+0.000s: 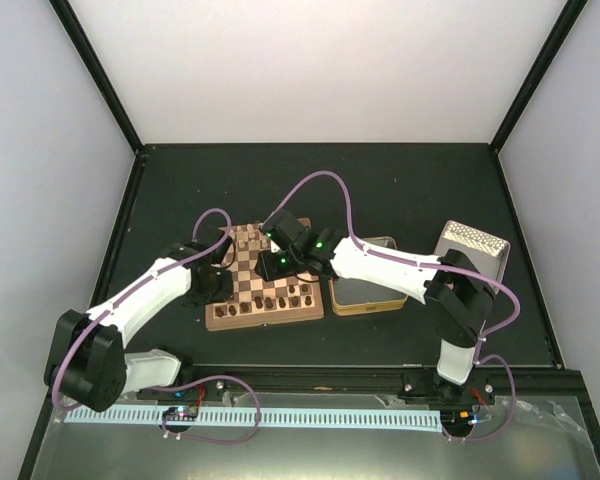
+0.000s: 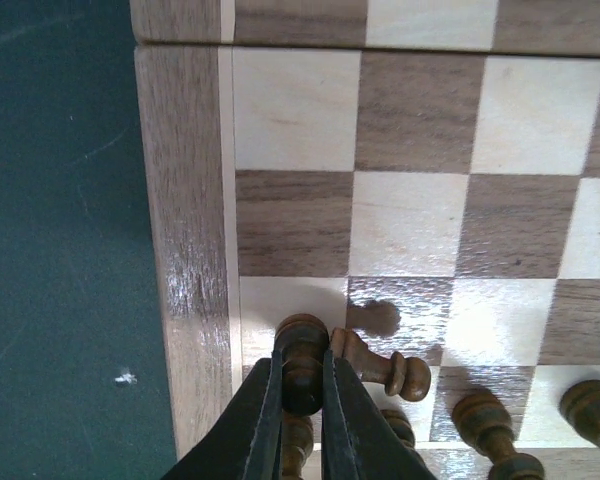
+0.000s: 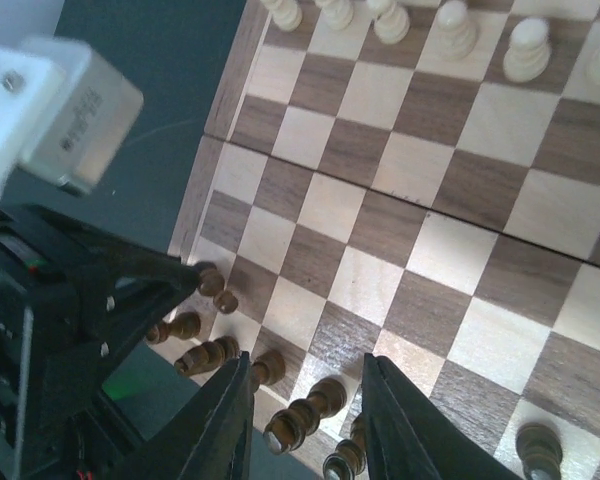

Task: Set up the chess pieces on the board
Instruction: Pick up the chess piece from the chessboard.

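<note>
The board (image 1: 248,262) lies between the arms. In the left wrist view my left gripper (image 2: 302,352) is shut on a dark brown pawn (image 2: 300,333) standing on a light square by the board's left border (image 2: 185,250). A second dark piece (image 2: 388,368) lies tipped over, touching it. My right gripper (image 3: 306,368) is open above the dark pieces' back rows, with a dark piece (image 3: 308,415) between its fingers, not touched. The left gripper's fingers (image 3: 155,290) show in the right wrist view at the board's corner.
Several dark pieces (image 2: 485,418) stand along the near rows. Pale cream chessmen (image 3: 452,26) line the far edge. A tan open box (image 1: 365,290) sits right of the board, a grey container further right. Black frame rails border the mat.
</note>
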